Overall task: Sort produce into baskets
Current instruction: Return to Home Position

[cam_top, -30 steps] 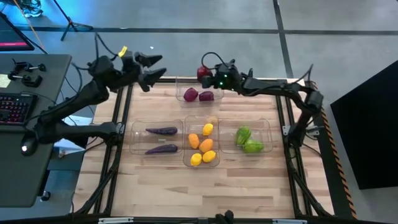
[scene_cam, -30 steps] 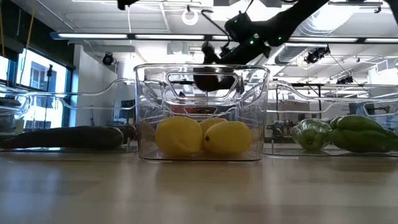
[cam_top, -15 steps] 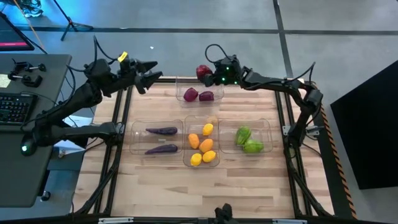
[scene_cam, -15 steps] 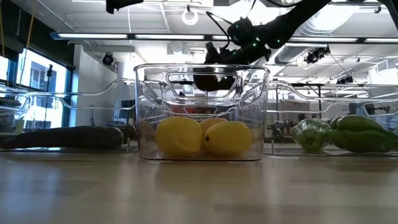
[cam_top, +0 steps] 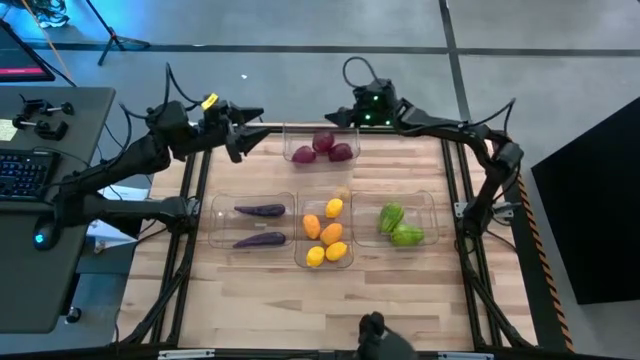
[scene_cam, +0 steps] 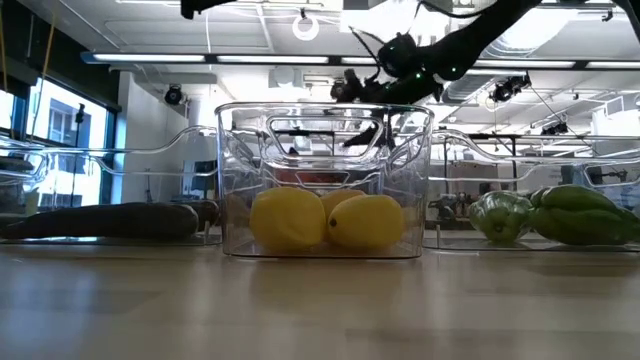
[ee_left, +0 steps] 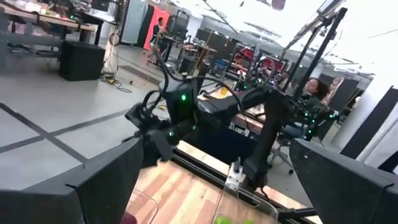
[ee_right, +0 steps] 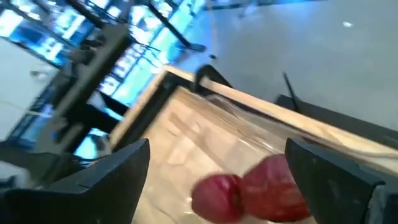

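Three dark red round pieces (cam_top: 323,141) lie in the clear far bin (cam_top: 290,131); two of them show in the right wrist view (ee_right: 273,186). My right gripper (cam_top: 338,118) is open and empty above that bin's far right corner. My left gripper (cam_top: 247,130) is open and empty in the air beyond the table's far left corner. Two purple eggplants (cam_top: 259,211) lie in the left bin (cam_top: 216,205). Orange pieces and lemons (cam_top: 331,234) lie in the middle bin (cam_top: 299,260). Green ridged pieces (cam_top: 398,226) lie in the right bin (cam_top: 432,200).
A desk with a keyboard (cam_top: 20,170) stands off the table's left side. The table's dark frame rails (cam_top: 455,190) run along its edges. A seated person (ee_left: 313,92) shows in the room beyond. Bare wood (cam_top: 320,300) lies in front of the bins.
My right gripper has let go of a dark red piece, which has dropped into the far bin beside the two others. The gripper has then drawn back toward the table's far right. My left gripper has shifted a little toward the table.
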Tool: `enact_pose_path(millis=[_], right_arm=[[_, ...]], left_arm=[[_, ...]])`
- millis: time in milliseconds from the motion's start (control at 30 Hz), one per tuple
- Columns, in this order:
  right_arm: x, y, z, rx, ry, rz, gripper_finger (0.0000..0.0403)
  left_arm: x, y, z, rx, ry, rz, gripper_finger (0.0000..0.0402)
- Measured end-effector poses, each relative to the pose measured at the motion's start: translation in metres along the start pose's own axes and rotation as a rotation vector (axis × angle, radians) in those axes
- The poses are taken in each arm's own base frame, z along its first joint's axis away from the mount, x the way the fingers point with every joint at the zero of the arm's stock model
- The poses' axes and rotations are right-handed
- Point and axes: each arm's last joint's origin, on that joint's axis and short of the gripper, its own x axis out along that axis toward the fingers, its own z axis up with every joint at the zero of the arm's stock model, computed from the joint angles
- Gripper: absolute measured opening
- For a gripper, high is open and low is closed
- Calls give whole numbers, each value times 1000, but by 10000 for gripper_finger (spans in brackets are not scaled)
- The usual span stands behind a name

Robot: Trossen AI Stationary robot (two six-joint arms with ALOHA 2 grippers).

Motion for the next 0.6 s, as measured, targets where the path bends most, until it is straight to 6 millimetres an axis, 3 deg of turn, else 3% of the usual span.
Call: enact_pose_path(millis=[133, 333, 433, 600], right_arm=[[-25, 4, 19, -52, -15, 86, 362], [-87, 22, 31, -185, 18, 67, 362], [-119, 28, 30, -216, 50, -3, 362], [-163, 41, 27, -281, 42, -64, 362]], left_arm=[[0, -4, -1, 26, 0, -24, 394], [2, -12, -5, 97, -66, -102, 394], [9, -7, -28, 27, -134, -148, 394], [10, 9, -88, -147, -158, -200, 394]])
